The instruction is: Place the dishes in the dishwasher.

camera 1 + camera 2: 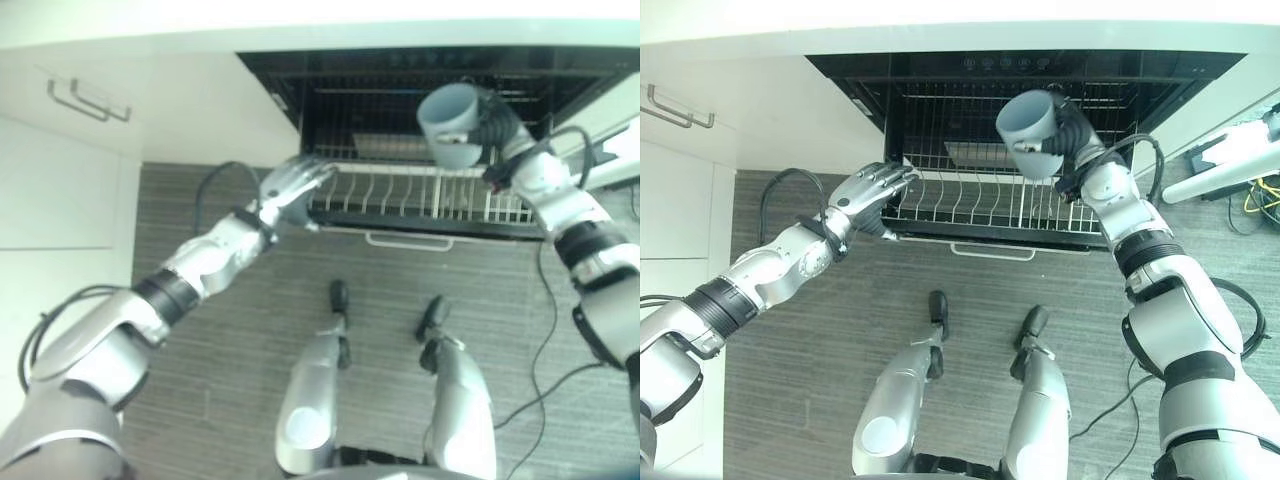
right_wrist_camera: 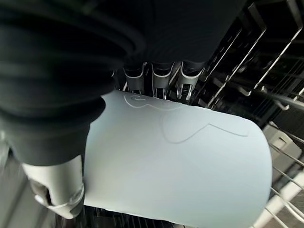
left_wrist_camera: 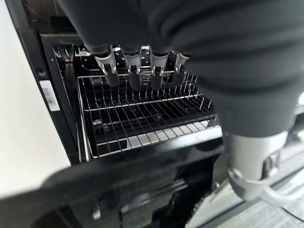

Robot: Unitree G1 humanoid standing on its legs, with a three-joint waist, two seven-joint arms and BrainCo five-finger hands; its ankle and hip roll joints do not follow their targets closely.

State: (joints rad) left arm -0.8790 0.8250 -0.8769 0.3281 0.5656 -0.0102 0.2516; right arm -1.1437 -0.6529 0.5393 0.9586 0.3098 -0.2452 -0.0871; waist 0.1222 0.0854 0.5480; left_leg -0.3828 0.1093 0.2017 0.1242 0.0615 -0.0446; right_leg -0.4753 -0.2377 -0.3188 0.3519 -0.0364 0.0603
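Above the right end of the pulled-out dishwasher rack (image 1: 990, 205), one pale blue-grey cup (image 1: 1028, 130) hangs in the air, clasped by the right hand (image 1: 1072, 128), whose fingers curl round its far side while the thumb presses the near side. The cup lies tilted on its side, its open mouth turned toward the head camera, and it touches no wire of the rack. The right wrist view brings out what the eye views cannot: a faint outline drawing traced on the cup's smooth wall (image 2: 180, 161), with dark-tipped fingers (image 2: 159, 78) bent over the upper edge of it.

The rack is white wire with a row of upright tines, drawn forward out of the open dishwasher (image 1: 1040, 70), and a second, upper rack (image 1: 970, 105) sits deeper in the dark cavity. At the rack's left front corner rests the left hand (image 1: 872, 192), fingers straight and relaxed, gripping nothing; whether the tips touch the wire cannot be told. The left wrist view shows those fingers (image 3: 135, 71) stretched above the bare grid of the rack.

Beside the dishwasher stand white cabinet fronts with two metal handles (image 1: 678, 112). The floor (image 1: 820, 350) is grey planking.
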